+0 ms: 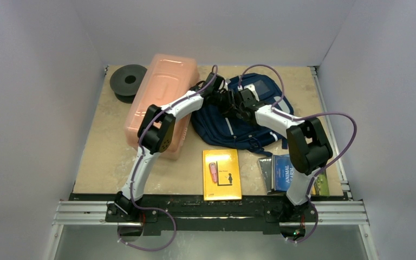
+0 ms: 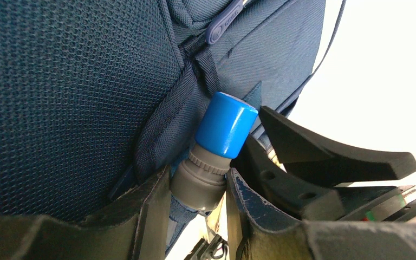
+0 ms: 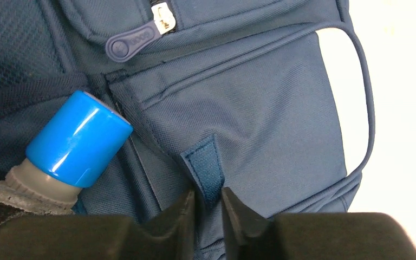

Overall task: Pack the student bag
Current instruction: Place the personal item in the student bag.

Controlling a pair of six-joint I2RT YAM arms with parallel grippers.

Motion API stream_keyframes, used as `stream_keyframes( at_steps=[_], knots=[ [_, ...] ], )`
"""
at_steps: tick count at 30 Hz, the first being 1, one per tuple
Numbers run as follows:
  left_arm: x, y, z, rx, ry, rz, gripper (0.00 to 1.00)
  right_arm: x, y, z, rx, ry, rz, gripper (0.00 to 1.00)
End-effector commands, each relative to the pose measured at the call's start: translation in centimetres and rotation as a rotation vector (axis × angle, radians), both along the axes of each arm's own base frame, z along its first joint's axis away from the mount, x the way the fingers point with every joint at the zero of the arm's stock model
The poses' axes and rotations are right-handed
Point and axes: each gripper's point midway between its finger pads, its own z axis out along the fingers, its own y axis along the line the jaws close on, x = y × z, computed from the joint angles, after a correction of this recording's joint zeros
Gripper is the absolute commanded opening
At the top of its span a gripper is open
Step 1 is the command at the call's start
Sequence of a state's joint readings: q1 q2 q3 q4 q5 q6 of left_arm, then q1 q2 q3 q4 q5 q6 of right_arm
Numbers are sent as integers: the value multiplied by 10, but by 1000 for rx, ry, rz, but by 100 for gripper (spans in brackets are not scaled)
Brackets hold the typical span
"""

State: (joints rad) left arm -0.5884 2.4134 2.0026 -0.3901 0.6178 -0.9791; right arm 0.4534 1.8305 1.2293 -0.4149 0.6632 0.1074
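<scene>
My left hand point(image 2: 197, 189) is clamped on the grey neck of a bottle point(image 2: 225, 127) with a glossy blue cap, which leans toward 1 o'clock against the student bag point(image 3: 271, 108). My right hand point(image 3: 206, 201) has its fingers almost together, pinching a short fabric tab point(image 3: 203, 165) sewn onto the bag's side pocket.

Up close the bag is navy woven cloth with a coarse mesh panel point(image 2: 76, 81) at 9 o'clock of the bottle. A rounded rubber zip pull point(image 3: 132, 42) lies at 11 o'clock of the tab, and thin piping edges the pocket. From above I can see pale stripes down its front.

On the worktop point(image 1: 108, 157) – a tan, mottled board – the bag lies at about 1 o'clock from the middle, both arms meeting over its middle. A long pink translucent box point(image 1: 165, 97) lies at 10 o'clock, just beside the bag, with a black spool point(image 1: 128, 81) beyond it in the far corner. A yellow book point(image 1: 222, 174) lies at 6 o'clock and a blue book point(image 1: 283, 173) at 5 o'clock, partly under my right arm.

Plain pale walls close in three sides – a metal rail point(image 1: 76, 212) runs along the near edge.
</scene>
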Motion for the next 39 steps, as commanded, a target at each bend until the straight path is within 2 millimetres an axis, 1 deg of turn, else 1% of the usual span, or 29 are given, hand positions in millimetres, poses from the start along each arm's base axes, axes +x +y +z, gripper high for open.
stream_keyframes(
  at_steps=[1, 3, 5, 9, 12, 17, 20, 23, 26, 28, 30, 32, 36, 39],
  knots=[
    [-7, 13, -39, 83, 87, 19, 0, 14, 5, 36, 77, -138, -26, 17],
    [-8, 13, -37, 77, 85, 12, 0, 18, 12, 43, 124, -164, -13, 10],
    [-9, 13, -34, 77, 76, 3, 0, 19, 15, 47, 140, -176, -9, 0],
    [-14, 13, -21, 74, 25, -53, 0, 22, 23, 51, 193, -174, 12, 0],
    [-23, 18, -16, 123, -4, -105, 0, 23, 27, 53, 239, -176, 23, 0],
    [-35, 26, -15, 186, -20, -159, 0, 25, 24, 61, 295, -196, 14, 0],
    [-42, 25, -13, 202, -33, -198, 0, 27, 20, 64, 347, -210, 5, 0],
    [-51, 16, -9, 178, -29, -228, 0, 28, 19, 67, 401, -225, 9, 0],
    [-52, 4, -5, 161, -32, -248, 0, 28, 24, 67, 444, -228, 44, 0],
    [-50, -3, -4, 155, -27, -254, 0, 27, 27, 66, 456, -224, 54, 0],
    [-48, -10, -9, 140, -3, -252, 0, 26, 30, 66, 474, -226, 69, 0],
    [-47, -17, -11, 113, 17, -239, 0, 25, 34, 69, 500, -236, 81, 0],
    [-44, -23, -20, 87, 75, -181, 0, 22, 37, 81, 526, -264, 97, 0],
    [-35, -32, -19, 45, 92, -121, 0, 20, 38, 85, 542, -276, 109, 0]
  ],
)
